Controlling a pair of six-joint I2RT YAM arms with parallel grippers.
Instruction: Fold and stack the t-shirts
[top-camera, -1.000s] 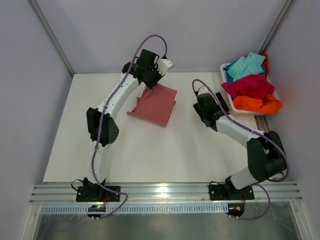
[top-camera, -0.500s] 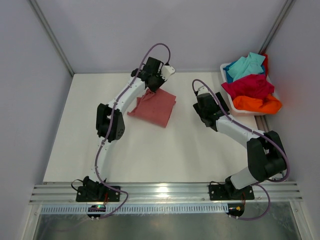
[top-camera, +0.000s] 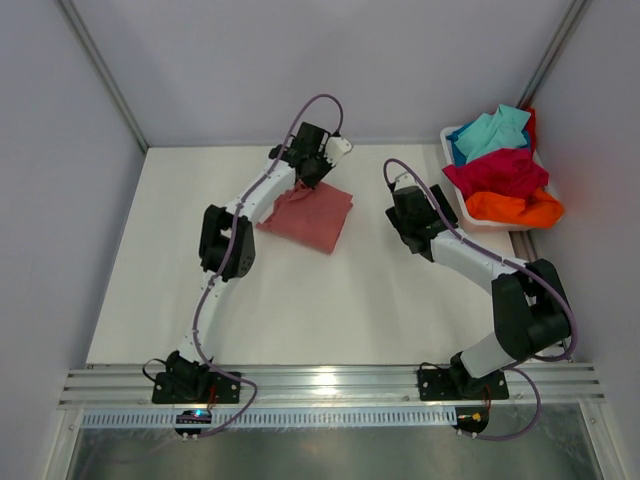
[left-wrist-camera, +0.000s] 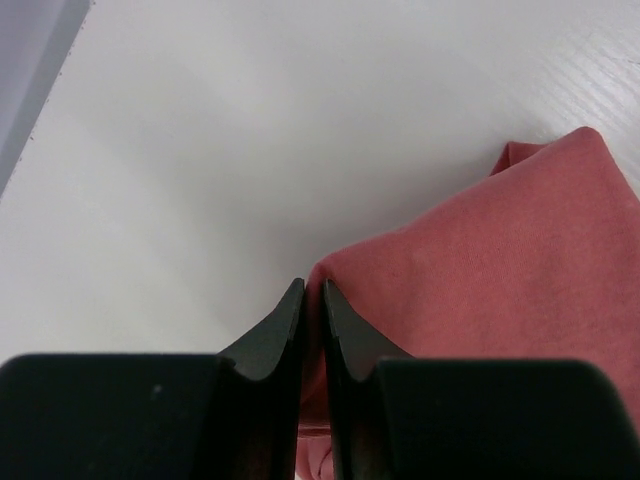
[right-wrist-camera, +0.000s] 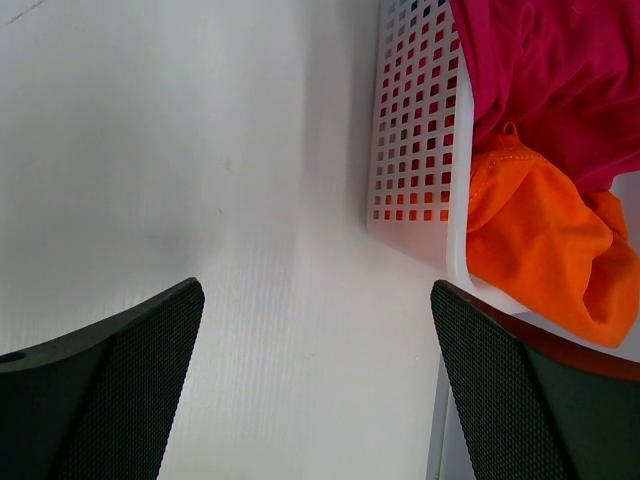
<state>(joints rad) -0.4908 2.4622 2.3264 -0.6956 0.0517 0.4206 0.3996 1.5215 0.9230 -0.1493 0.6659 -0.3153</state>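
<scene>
Salmon-pink t-shirt (top-camera: 308, 215), folded into a rough rectangle, lay flat on the white table (top-camera: 300, 300), towards the far side and left of centre. The left gripper (top-camera: 318, 165) sat at the shirt's far corner. In the left wrist view its two black fingers (left-wrist-camera: 275, 335) were pressed almost together, with only a thin slit between them. Their tips met the cloth's edge, and I could not tell whether any fabric was caught there.

The right gripper (top-camera: 405, 210) hovered over bare table, well apart from the shirt, its fingers (right-wrist-camera: 120, 350) spread wide and holding nothing. Just beyond it, in the far right corner, stood a white plastic tub (right-wrist-camera: 415, 150). A turquoise tee (top-camera: 490, 130), a crimson tee (top-camera: 500, 172) and a bright orange tee (top-camera: 515, 208) were heaped in it, unfolded and spilling over the rim.
</scene>
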